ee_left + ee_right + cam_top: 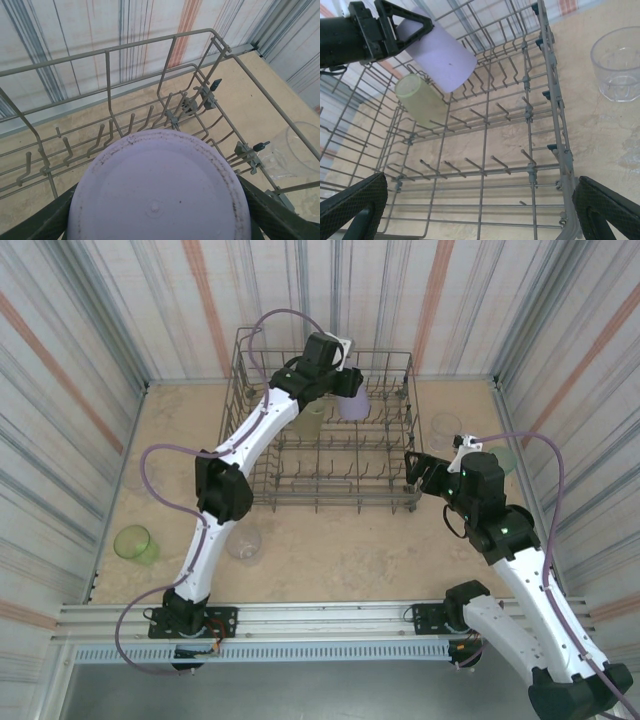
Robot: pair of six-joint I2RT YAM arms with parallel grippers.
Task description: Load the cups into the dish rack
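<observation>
The lavender cup [354, 406] is clamped in the left gripper [345, 395] above the rack [330, 504] toward 12 o'clock, just beside an olive cup [310, 421]. The right gripper [415, 468] is spread apart at the rack's 4 o'clock corner.

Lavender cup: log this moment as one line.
left gripper: holding lavender cup over dish rack | olive-yellow cup: in rack | right gripper: open, empty, beside rack

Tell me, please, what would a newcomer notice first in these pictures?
The left claw holds a lavender cup over the far part of the dish rack, close beside an olive-yellow cup already inside it. A bright green cup stands on the table at the left.
</observation>
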